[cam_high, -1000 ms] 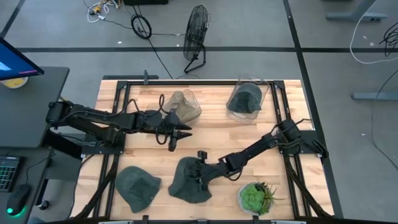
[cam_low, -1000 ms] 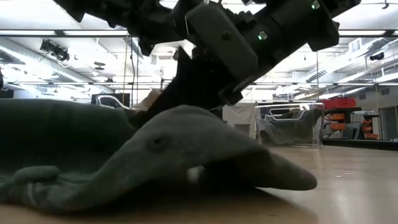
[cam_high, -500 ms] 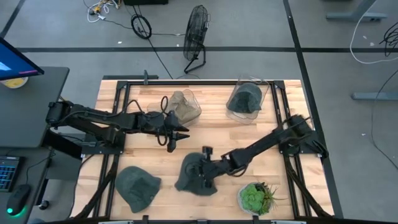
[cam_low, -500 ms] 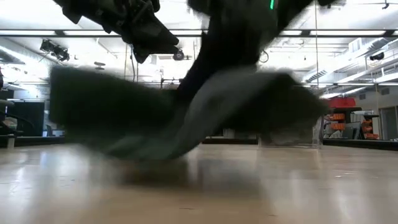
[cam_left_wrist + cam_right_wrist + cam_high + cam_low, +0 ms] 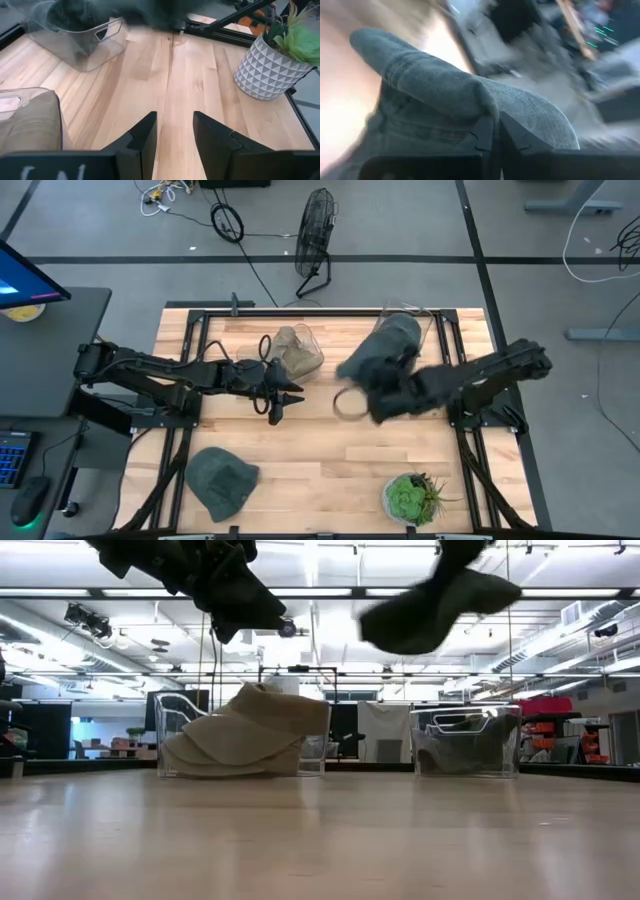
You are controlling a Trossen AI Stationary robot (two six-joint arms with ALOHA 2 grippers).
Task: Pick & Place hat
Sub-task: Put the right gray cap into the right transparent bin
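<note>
Your right gripper has its jaws clamped on a dark green hat, holding it in the air above the wooden table, just in front of the clear bin that holds more dark fabric. In the low view the hat hangs high, clear of the tabletop, above that same bin. Your left gripper hovers beside the other clear bin, the one with a tan hat in it, its jaws apart and holding nothing. A second dark green hat lies flat on the table near the front edge, well apart from a potted plant in a white patterned pot.
</note>
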